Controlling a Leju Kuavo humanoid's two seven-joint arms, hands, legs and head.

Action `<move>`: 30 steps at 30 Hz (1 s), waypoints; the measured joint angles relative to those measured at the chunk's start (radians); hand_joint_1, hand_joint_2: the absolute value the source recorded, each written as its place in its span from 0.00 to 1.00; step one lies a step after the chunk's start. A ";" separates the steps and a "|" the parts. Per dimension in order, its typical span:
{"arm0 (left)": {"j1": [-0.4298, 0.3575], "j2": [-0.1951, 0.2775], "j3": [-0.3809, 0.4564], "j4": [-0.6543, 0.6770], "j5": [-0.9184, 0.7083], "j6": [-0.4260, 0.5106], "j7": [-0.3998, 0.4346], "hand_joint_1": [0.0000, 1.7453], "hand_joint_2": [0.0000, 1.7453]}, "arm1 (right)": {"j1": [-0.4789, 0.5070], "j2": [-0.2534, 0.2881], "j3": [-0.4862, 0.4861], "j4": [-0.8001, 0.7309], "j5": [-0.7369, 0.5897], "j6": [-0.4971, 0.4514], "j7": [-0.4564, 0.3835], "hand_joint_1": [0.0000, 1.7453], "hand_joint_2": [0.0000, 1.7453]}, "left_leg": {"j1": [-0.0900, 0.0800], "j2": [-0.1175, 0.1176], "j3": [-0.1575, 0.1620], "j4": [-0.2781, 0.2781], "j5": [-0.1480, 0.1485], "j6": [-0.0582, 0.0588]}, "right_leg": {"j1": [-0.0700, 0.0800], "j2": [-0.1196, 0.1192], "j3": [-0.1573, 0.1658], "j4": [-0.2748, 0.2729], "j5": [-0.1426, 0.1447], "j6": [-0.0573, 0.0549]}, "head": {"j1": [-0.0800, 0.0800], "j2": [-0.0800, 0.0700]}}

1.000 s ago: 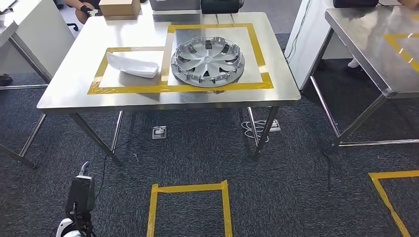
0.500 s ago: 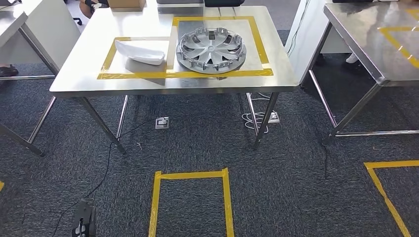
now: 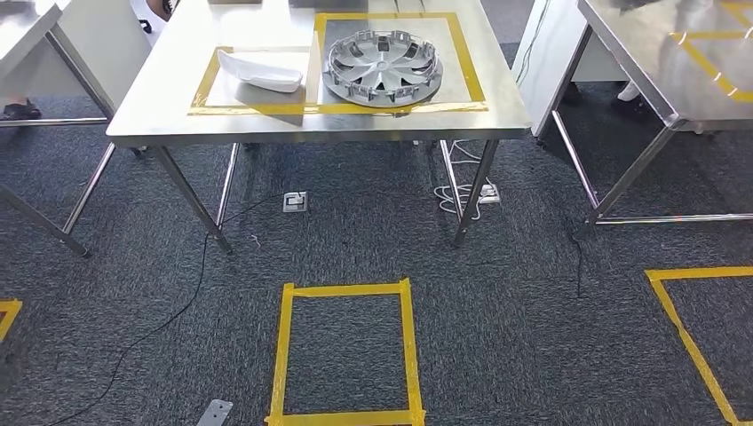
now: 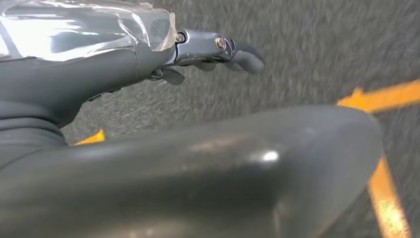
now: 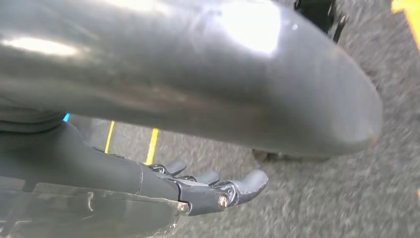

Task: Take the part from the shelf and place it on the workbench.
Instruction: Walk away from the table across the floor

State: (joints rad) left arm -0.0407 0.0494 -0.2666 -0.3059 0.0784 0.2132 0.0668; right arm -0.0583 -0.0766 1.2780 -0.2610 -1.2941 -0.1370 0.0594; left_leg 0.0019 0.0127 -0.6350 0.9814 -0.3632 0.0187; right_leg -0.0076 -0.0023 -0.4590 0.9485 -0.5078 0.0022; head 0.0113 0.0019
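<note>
Left hand (image 4: pixel 218 52) empty over carpet, fingers loosely extended. White part (image 3: pixel 260 71) lying inside left taped box on counter (image 3: pixel 160 106), long axis left-right, narrow tip leftward. Hubcap (image 3: pixel 383 67) just right of it, flat. Right hand (image 5: pixel 208 188) empty, fingers apart.

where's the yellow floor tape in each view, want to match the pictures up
Head view: a yellow tape rectangle lies on the dark carpet, low in the middle, in front of the steel table.
Left wrist view: blurred yellow tape crosses the carpet beyond the left hand.
Right wrist view: yellow strips show above the right hand.
Shared landmark: the dark carpet.
</note>
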 joint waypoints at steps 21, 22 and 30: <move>-0.036 -0.024 -0.086 0.027 0.020 -0.079 0.037 0.00 0.00 | 0.009 -0.038 0.026 0.008 0.036 -0.026 0.070 0.00 1.00 | -0.005 -0.006 0.082 -0.004 -0.078 0.043 | -0.014 -0.003 -0.239 0.331 -0.054 0.023 | -0.003 0.000; -0.034 -0.026 -0.088 0.029 0.024 -0.079 0.036 0.00 0.00 | 0.010 -0.041 0.027 0.008 0.036 -0.028 0.073 0.00 1.00 | -0.010 -0.006 0.069 -0.003 -0.067 0.044 | -0.013 -0.003 -0.223 0.343 -0.044 0.030 | -0.003 0.000; -0.025 -0.034 -0.103 0.037 0.043 -0.090 0.035 0.00 0.00 | 0.010 -0.061 0.036 0.007 0.040 -0.037 0.088 0.00 1.00 | -0.013 -0.006 0.013 -0.005 0.001 0.017 | 0.018 -0.004 0.012 -0.013 0.000 -0.007 | 0.000 0.000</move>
State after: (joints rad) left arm -0.0658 0.0151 -0.3694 -0.2692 0.1213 0.1230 0.1022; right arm -0.0487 -0.1373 1.3138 -0.2541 -1.2543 -0.1740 0.1477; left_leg -0.0113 0.0063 -0.6225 0.9762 -0.3620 0.0359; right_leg 0.0104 -0.0062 -0.4467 0.9359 -0.5078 -0.0046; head 0.0110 0.0019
